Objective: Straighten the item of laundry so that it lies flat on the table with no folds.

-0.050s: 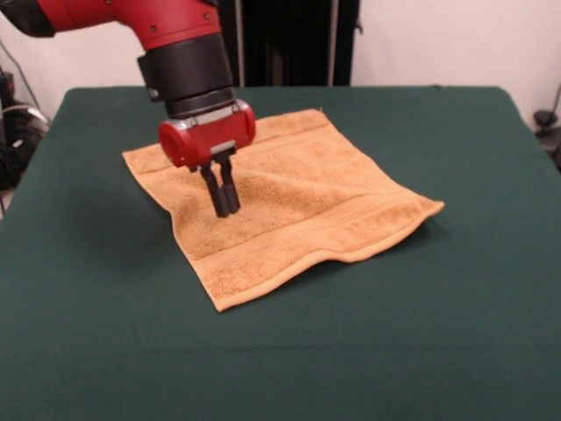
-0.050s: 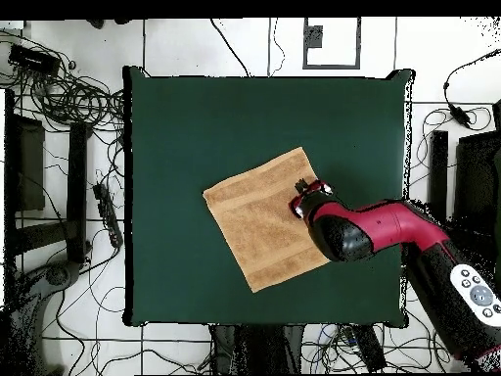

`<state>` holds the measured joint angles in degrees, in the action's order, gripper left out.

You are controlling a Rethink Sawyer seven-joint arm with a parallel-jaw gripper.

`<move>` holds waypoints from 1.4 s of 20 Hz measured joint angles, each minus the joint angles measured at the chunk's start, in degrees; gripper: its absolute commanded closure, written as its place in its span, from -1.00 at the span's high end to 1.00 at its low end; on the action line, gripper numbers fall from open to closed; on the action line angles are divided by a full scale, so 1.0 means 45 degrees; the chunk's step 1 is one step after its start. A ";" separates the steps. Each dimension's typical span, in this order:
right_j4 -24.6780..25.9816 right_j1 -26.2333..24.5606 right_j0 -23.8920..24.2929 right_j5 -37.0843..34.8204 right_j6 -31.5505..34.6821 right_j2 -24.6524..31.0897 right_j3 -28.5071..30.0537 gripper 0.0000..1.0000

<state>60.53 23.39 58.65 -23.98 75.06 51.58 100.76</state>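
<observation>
The item of laundry, a golden-tan terry towel [image 1: 289, 206] [image 2: 259, 220], lies spread out on the dark green table [image 1: 421, 333] [image 2: 196, 127], turned like a diamond. Its near edge ripples slightly and its right corner lifts a little. My gripper [image 1: 225, 209] hangs over the towel's left part in the front view, its two dark fingers pressed together and shut, tips clearly above the cloth. From overhead the red arm covers the towel's right edge, with the gripper [image 2: 305, 201] mostly hidden beneath the wrist.
The table reaches well beyond the towel on all sides. Cables and dark equipment [image 2: 68, 147] lie on the tiled floor around the table in the overhead view.
</observation>
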 measured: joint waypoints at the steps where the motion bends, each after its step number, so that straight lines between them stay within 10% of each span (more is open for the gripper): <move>1: 0.0004 -0.0077 -0.0106 0.0000 0.0000 0.0000 -0.0121 -1.00; 28: -0.0469 -0.0879 -0.4711 -0.2187 0.0000 -0.3078 -0.5417 -1.00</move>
<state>58.42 19.44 37.45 -33.82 75.06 37.73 76.39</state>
